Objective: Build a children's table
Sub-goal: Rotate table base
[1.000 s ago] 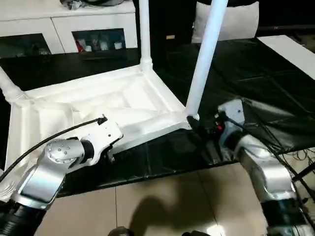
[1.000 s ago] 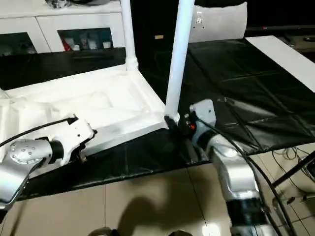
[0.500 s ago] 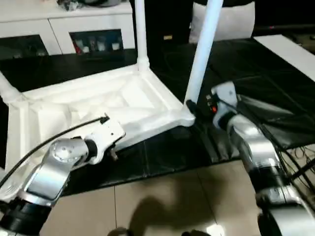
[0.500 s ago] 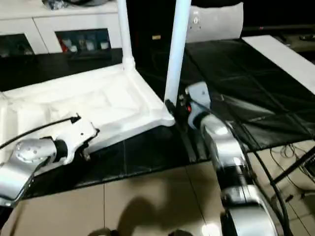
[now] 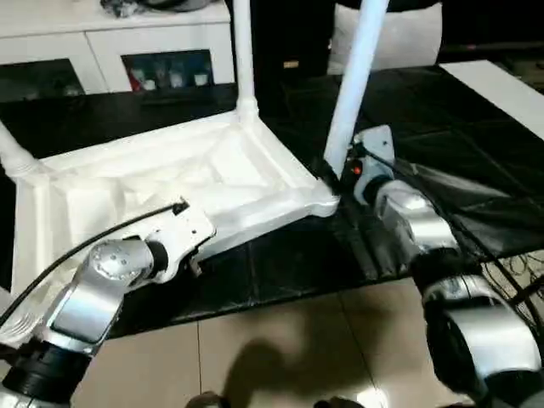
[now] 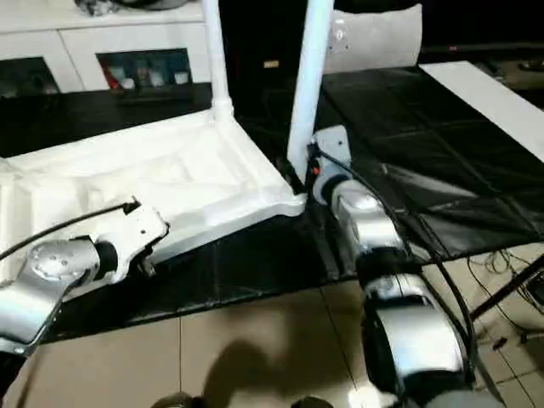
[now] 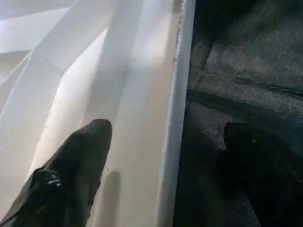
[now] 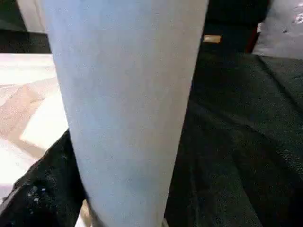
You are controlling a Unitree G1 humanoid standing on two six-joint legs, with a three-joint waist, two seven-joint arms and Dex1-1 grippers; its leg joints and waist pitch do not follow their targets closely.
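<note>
one leg [image 8: 128,109] sits btwn right end effector [image 5: 333,174] fingers.

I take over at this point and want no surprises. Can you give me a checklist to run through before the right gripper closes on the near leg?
1. Table top lies upside down on the black mat: ok.
2. Near leg stands upright in its corner socket: ok; whether it is screwed tight: cannot tell.
3. Right gripper is at the base of that leg, with the leg between its fingers: ok.
4. Right gripper open, not yet clamped: ok.
5. Left gripper open, straddling the near edge of the table top: ok.
6. Far leg upright and out of the arm's way: ok.
</note>
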